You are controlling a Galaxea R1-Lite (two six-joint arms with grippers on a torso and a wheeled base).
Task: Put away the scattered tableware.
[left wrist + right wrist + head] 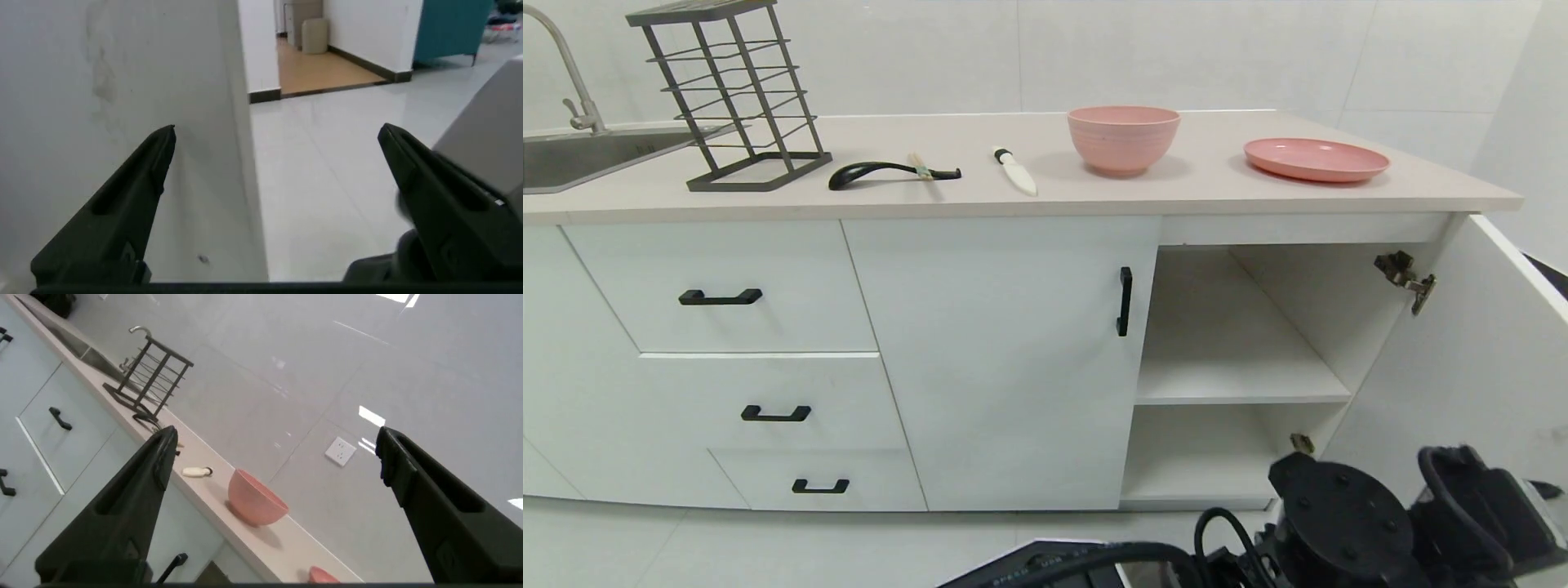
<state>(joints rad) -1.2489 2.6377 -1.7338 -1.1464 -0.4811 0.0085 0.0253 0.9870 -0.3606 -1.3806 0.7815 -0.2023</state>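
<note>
On the beige countertop (980, 200) lie a black ladle (882, 171), a small white knife (1015, 170), a pink bowl (1124, 139) and, at the right end, a pink plate (1315, 158). My right gripper (274, 449) is open and holds nothing. It is high and away from the counter, looking across at the pink bowl (257, 499), the white knife (196, 471) and the plate's edge (324, 576). My left gripper (276, 147) is open too, beside a white panel (114, 98) and above the tiled floor.
A black wire rack (731, 90) stands at the counter's left, next to a steel sink (580, 155) with a faucet (568, 69). Below are drawers (719, 298) and a closed door (1005, 359). The right cabinet stands open, its shelf (1233, 367) bare and its door (1478, 359) swung out.
</note>
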